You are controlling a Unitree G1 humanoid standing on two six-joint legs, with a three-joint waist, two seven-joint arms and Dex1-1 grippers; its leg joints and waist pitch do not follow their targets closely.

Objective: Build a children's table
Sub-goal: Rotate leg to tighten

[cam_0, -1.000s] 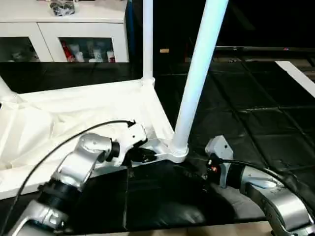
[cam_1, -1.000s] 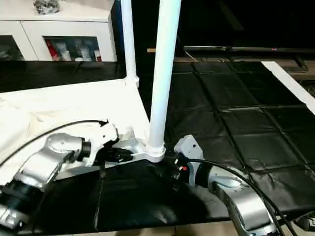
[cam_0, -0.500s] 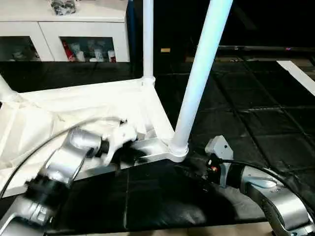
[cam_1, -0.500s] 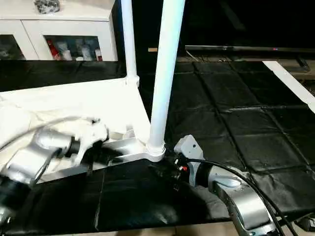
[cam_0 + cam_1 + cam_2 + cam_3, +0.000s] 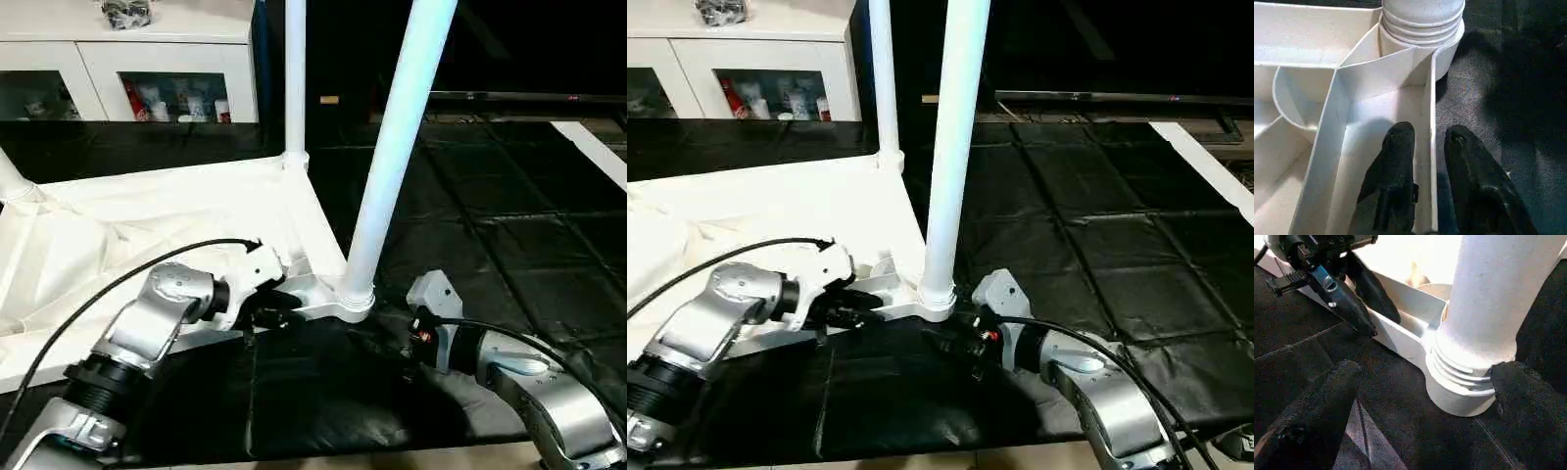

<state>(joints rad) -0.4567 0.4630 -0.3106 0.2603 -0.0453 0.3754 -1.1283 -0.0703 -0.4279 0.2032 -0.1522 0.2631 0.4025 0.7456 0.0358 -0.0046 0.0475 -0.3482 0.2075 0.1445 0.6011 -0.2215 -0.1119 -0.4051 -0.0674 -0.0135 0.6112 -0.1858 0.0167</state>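
While the tabletop [image 5: 176, 211] lies upside down on the black mat [image 5: 509, 225], a near leg [image 5: 397, 147] and a far leg [image 5: 294, 78] are seated upright in its corner sockets. The left gripper [image 5: 1429, 142] is positioned astride the tabletop's outer rim wall, one finger [image 5: 1396, 161] inside and one outside, slightly parted with the wall between them. The right gripper [image 5: 1420, 382] is held wide open at the flared base of the near leg, with one finger [image 5: 1528, 401] touching its ribbed collar.

No readable text, labels or numbers anywhere.
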